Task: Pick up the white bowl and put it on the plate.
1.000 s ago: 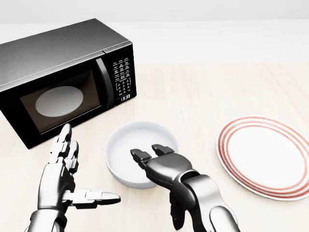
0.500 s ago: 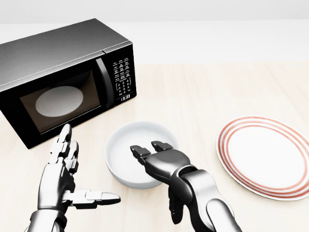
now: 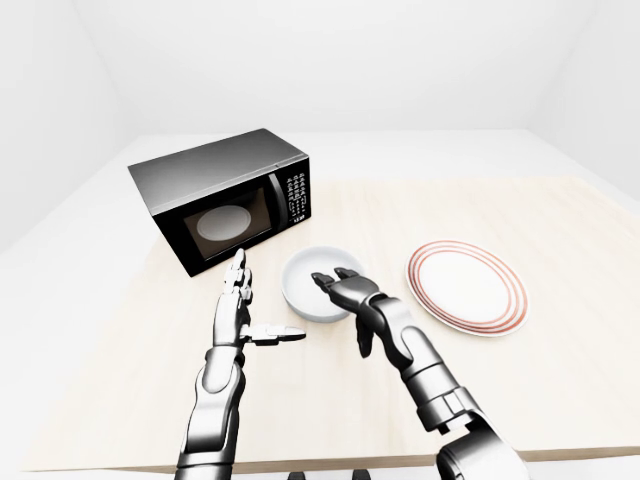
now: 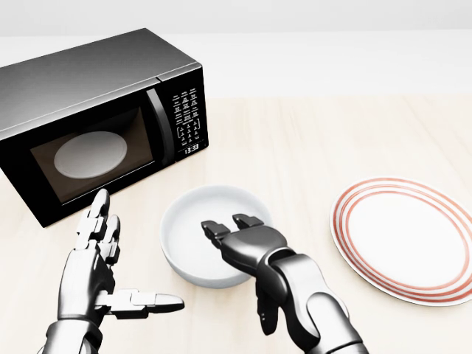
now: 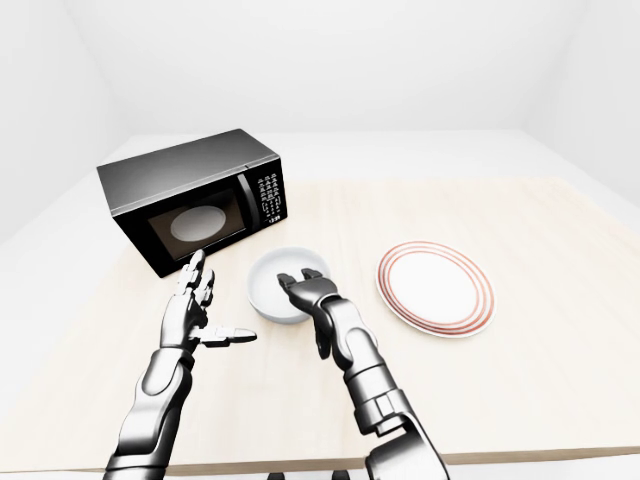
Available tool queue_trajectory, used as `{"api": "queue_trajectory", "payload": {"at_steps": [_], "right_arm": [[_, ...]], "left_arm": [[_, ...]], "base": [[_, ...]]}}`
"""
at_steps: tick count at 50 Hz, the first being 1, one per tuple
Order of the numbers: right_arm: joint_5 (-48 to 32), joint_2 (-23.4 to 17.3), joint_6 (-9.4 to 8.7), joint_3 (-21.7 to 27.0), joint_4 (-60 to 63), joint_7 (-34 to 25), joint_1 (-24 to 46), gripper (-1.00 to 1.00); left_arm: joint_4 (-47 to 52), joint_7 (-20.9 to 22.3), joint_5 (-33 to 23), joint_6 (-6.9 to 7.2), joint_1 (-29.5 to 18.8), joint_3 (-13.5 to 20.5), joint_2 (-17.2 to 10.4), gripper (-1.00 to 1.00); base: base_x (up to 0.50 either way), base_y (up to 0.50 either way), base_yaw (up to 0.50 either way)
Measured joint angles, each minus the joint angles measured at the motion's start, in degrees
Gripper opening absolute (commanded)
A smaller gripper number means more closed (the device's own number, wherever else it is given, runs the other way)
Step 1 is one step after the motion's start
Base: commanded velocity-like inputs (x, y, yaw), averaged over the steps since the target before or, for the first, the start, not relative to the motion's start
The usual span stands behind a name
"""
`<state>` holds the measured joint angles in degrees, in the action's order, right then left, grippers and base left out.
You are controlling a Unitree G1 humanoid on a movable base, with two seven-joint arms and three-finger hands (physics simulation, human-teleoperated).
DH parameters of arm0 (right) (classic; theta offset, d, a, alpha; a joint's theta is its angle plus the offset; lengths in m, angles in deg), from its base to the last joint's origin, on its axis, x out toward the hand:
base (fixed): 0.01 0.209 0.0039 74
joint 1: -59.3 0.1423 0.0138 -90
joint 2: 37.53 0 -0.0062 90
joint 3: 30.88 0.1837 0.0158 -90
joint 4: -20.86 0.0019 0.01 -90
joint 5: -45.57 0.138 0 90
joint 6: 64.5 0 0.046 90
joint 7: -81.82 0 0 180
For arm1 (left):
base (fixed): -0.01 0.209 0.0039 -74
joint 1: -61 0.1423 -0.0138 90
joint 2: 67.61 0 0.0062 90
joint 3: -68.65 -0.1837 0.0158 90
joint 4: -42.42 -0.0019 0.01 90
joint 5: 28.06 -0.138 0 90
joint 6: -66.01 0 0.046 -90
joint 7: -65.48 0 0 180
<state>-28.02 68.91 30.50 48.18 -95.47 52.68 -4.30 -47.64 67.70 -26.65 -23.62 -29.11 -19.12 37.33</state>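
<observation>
The white bowl (image 4: 193, 225) stands on the light wooden table, below and to the right of the microwave in the head view. My right hand (image 4: 240, 247) lies over the bowl's lower right rim. Its fingers (image 4: 215, 227) curl down inside the bowl, while the thumb (image 4: 265, 318) hangs apart below the rim, so nothing is clamped. My left hand (image 4: 129, 258) is held open and flat to the left of the bowl, thumb pointing right, touching nothing. The red-ringed white plate (image 4: 341, 221) lies empty at the right.
A black microwave (image 4: 88, 92) with its door closed stands at the upper left, a pale round turntable visible behind its window. In the left-eye view, the table's edge (image 3: 330, 462) runs along the bottom. Beyond the table the walls are white.
My right hand has crept slightly up and further over the bowl's rim, and its forearm has swung a little left. The left hand, bowl and plate have not moved.
</observation>
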Motion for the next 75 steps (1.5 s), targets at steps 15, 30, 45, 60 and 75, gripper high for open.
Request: {"api": "queue_trajectory", "payload": {"at_steps": [15,30,45,60,75], "right_arm": [[-0.56,-0.15,0.0,0.13,-3.87,2.18,1.75,-0.24],[0.13,0.15,0.0,0.18,-4.69,4.94,2.55,-1.0],[0.6,0.22,0.0,0.28,-3.52,5.45,2.32,-1.0],[2.43,0.61,0.0,1.06,1.65,7.23,3.37,-1.0],[2.91,0.73,0.0,1.21,5.78,10.19,4.17,-1.0]], "left_arm": [[-0.15,-0.09,0.12,0.19,-0.2,0.04,-0.01,1.0],[-0.26,0.02,0.11,0.01,-0.24,0.06,-0.07,1.0],[0.18,0.1,0.01,0.1,0.02,0.01,-0.03,1.0],[0.2,0.07,0.03,0.14,0.07,0.02,0.0,1.0],[-0.05,-0.02,0.16,0.28,-0.16,0.08,-0.03,1.0]], "base": [[0.0,0.0,0.0],[0.0,0.0,0.0],[0.0,0.0,0.0],[0.0,0.0,0.0],[0.0,0.0,0.0]]}}
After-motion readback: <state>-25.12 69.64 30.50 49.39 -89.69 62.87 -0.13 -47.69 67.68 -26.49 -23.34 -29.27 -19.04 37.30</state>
